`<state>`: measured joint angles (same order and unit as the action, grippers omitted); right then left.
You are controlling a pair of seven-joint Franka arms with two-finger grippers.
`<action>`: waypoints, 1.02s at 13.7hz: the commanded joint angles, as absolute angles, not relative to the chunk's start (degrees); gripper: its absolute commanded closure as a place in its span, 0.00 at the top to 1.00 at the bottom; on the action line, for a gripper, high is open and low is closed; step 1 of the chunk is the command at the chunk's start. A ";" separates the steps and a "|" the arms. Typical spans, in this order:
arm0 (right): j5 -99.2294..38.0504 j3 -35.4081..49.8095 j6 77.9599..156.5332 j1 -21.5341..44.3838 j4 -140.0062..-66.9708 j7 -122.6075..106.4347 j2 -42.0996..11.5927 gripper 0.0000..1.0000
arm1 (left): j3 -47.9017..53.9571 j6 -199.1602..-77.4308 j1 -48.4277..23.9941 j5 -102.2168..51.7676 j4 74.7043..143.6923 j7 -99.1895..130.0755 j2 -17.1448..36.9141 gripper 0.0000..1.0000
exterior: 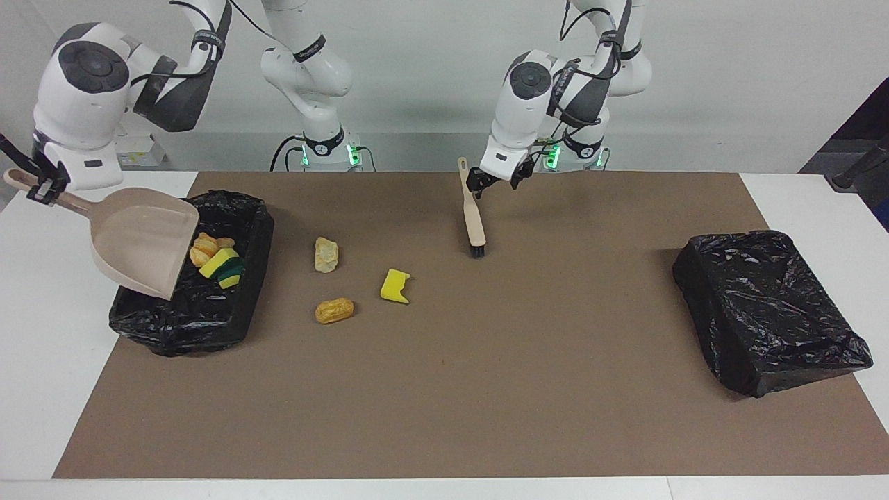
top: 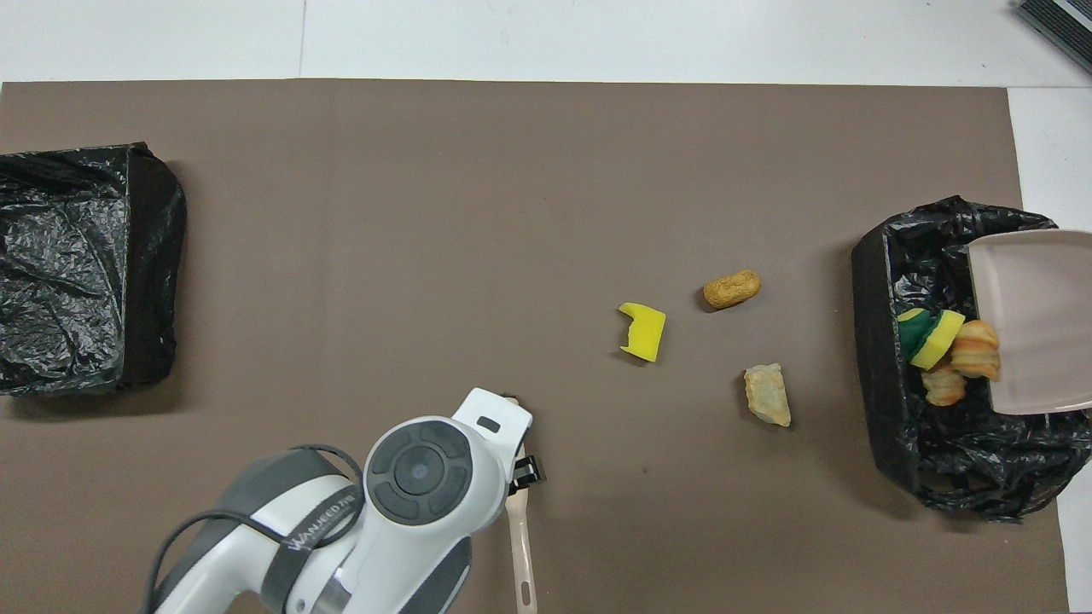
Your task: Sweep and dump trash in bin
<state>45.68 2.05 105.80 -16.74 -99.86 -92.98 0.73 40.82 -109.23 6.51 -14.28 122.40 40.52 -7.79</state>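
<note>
Three trash pieces lie on the brown mat: a pale crumbly lump (exterior: 326, 254), a golden roll (exterior: 334, 310) at its 6 o'clock, a notched yellow sponge chunk (exterior: 394, 286) at its 4 o'clock. A yellow-green sponge (exterior: 221, 267) and croissant pieces (exterior: 205, 249) sit inside the black-lined bin (exterior: 243, 305).

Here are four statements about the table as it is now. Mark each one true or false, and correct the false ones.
1. Three trash pieces lie on the mat: pale lump, bread roll, yellow chunk. True.
2. The dustpan is full. False: it is empty; a sponge and rolls lie in the bin.
3. The left pincer grips the brush. False: it is open beside the handle.
4. The right pincer holds the dustpan tilted over the bin. True.
</note>
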 commanded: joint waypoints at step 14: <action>8.81 4.22 89.21 13.51 -92.20 -13.70 -7.19 0.00 | 41.48 -94.66 33.84 -1.94 101.61 6.24 0.96 1.00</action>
